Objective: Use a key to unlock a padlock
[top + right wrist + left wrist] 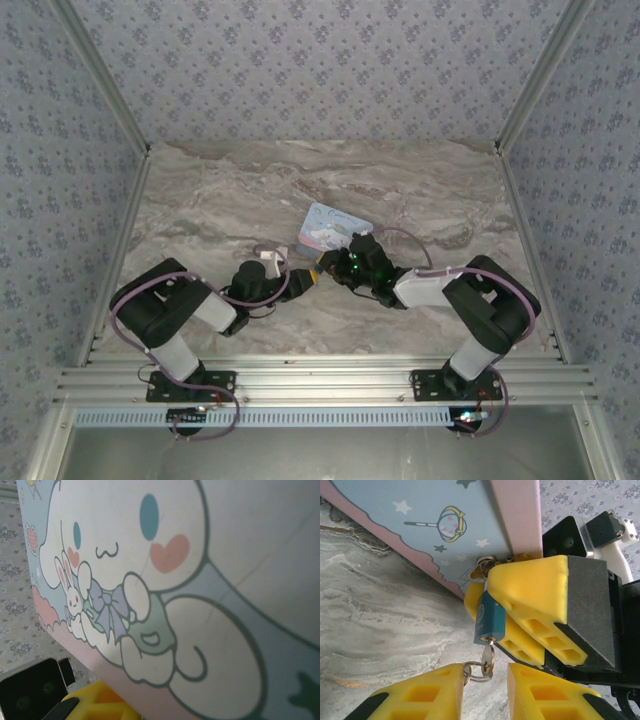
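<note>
Here's the moment: the right end effector [480,587] is clamped on the padlock [490,622], its yellow fingers [535,587] pinching the small dark-blue body just under the edge of the cartoon-lidded tin [420,510]. The lock hangs from the tin's gold-coloured hasp [487,561], above the marble tabletop [380,630]. The key [489,655] sits in the keyhole on the padlock's underside, with its key ring [479,671] dangling below.

The left end effector [486,677] hovers right there, jaws apart, one finger on each side of the key's head and ring, gripping nothing. From overhead the two end effectors meet nose to nose beside the tin.

So insertion looks done and the turn is the step in hand. The next move calls for the left jaws to pinch the key's flat head, not the loose ring, and twist while the right keeps the lock steady.
</note>
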Controlling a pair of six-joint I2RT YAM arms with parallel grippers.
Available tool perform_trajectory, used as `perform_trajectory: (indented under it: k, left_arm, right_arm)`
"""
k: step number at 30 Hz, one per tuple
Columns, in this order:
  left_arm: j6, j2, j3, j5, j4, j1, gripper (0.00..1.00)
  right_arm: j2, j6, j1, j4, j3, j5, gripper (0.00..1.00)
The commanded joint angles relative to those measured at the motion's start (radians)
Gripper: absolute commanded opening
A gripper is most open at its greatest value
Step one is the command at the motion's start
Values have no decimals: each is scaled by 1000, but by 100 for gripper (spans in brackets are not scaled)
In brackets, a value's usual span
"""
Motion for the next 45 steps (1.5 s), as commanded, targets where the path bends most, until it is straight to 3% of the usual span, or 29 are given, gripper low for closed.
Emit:
perform_trajectory:
  k: [1,9,12,16,21,24,27,31,34,42,44,45]
  left_arm:
    - [6,16,20,-8,62,3,29]
    - [14,40,39,10,78,15,25]
    - [16,48,40,17,87,19,19]
    - [33,52,39,29,85,18,0]
    - [94,43,36,38,53,18,0]
    - [179,20,40,32,-19,10,0]
    - [330,-35,65,-15,-194,-28,0]
    - [601,-124,145,-173,-507,-128,0]
    - [722,-146,175,-286,-598,-182,0]
    - [792,-146,202,-323,-642,-193,0]
    - [794,-147,197,-328,-639,-192,0]
    - [792,-147,196,-332,-637,-192,0]
  right_arm:
    - [20,59,1,-65,-1,-58,0]
    - [19,58,3,-70,3,-60,0]
    - [20,57,3,-72,2,-61,0]
    - [20,58,2,-72,3,-62,0]
    - [18,57,3,-79,8,-65,0]
    - [16,52,3,-95,17,-74,0]
    - [12,42,3,-134,32,-88,0]
    - [-6,17,3,-212,49,-105,0]
    - [-23,-4,3,-272,60,-112,0]
    - [-52,-30,13,-352,81,-103,15]
    - [-56,-31,15,-359,84,-100,26]
    - [-60,-29,15,-361,84,-99,37]
